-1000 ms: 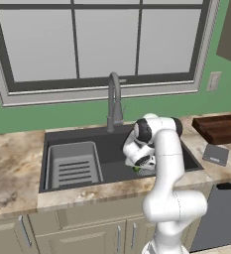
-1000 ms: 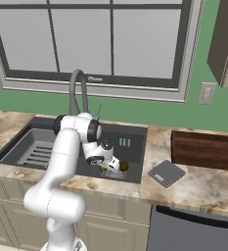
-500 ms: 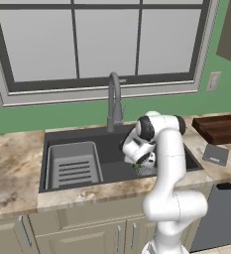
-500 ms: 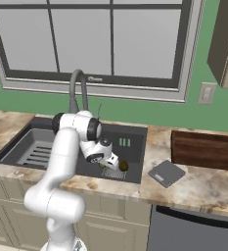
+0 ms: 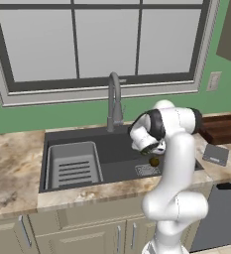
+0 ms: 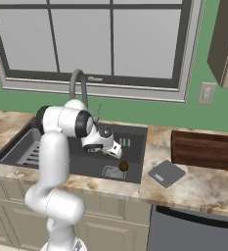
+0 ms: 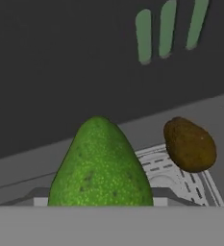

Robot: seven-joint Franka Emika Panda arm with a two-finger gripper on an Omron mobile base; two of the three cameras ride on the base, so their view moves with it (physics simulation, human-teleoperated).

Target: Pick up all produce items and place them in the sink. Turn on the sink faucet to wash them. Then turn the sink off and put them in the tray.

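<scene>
In the hand view a bright green produce item [image 7: 101, 168] fills the bottom centre, right between my fingertips, with my gripper [image 7: 103, 201] shut on it. A dark brown produce item [image 7: 189, 144] lies just to its right on the drain grate [image 7: 168, 180]. From the base views my gripper [image 5: 154, 150] [image 6: 117, 150] hangs low inside the dark sink [image 5: 77, 135] [image 6: 136, 133], just above the brown item [image 5: 154, 161] [image 6: 124, 166]. The grey gooseneck faucet [image 5: 114, 99] [image 6: 78, 82] stands behind the basin. On the counter to the right sits the reddish-brown tray [image 5: 227, 128] [image 6: 206, 149].
A light grey ribbed rack [image 5: 72, 166] takes up the left half of the basin. A small flat grey square [image 5: 216, 154] [image 6: 167, 172] lies on the counter between sink and tray. Green marks [image 7: 168, 29] show on the basin wall. A window runs along the back.
The jaws have closed in around the green item, which showed below the hand one second ago. The hand has risen slightly. The brown item has stayed on the grate.
</scene>
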